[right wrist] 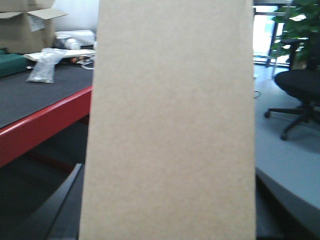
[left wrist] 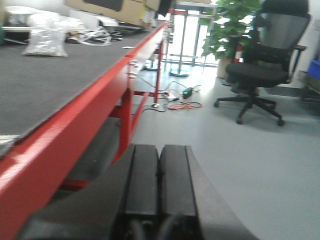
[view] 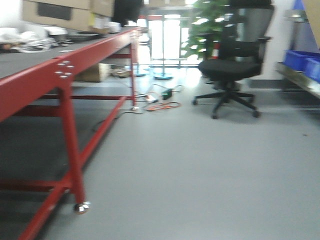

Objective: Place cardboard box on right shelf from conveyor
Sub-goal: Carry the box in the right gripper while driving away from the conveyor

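The cardboard box (right wrist: pixel 170 115), plain tan and smooth, fills the middle of the right wrist view. My right gripper (right wrist: pixel 170 220) is shut on it, one dark finger (right wrist: pixel 62 210) showing at each side. A tan corner of the cardboard box (view: pixel 314 15) shows at the front view's top right. The conveyor (right wrist: pixel 30 100), a dark grey belt with a red edge, lies to the left, apart from the box. The right shelf (view: pixel 300 82) shows its steel lip at the far right. My left gripper (left wrist: pixel 159 155) is shut and empty beside the conveyor (left wrist: pixel 50 75).
A black office chair (view: pixel 232 65) stands on the grey floor ahead. Cables (view: pixel 162 102) lie on the floor near the conveyor's red leg (view: pixel 72 150). Blue bins (view: pixel 302 60) sit on the right shelf. Bags and boxes (left wrist: pixel 47 40) rest on the belt.
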You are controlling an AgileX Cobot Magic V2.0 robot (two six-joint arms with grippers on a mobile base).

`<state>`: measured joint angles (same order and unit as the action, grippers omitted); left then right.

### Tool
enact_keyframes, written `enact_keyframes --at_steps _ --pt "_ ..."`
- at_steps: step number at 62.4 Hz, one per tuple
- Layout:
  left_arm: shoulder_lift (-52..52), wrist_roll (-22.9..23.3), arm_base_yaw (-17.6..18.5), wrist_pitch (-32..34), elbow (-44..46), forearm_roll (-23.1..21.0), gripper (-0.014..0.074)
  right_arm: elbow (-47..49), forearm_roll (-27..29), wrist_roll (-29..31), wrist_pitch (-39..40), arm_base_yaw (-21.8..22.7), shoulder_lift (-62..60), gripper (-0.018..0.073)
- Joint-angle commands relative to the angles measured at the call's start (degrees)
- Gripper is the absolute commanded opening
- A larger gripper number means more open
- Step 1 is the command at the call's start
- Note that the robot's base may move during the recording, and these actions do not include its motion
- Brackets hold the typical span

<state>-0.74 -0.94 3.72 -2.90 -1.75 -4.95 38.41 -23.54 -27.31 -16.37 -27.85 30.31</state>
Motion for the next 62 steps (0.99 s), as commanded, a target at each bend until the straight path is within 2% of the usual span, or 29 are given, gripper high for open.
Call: enact_keyframes --at_steps 1,62 --pt "-0.7 0.3 -0.1 5.2 0.2 -0.3 -0.0119 1.7 -1.5 0.2 5.2 0.4 0.1 0.016" --pt "-0.7 0.3 0.4 5.2 0.2 -0.3 -0.0119 1.7 -1.5 0.2 5.2 0.4 0.1 0.016"
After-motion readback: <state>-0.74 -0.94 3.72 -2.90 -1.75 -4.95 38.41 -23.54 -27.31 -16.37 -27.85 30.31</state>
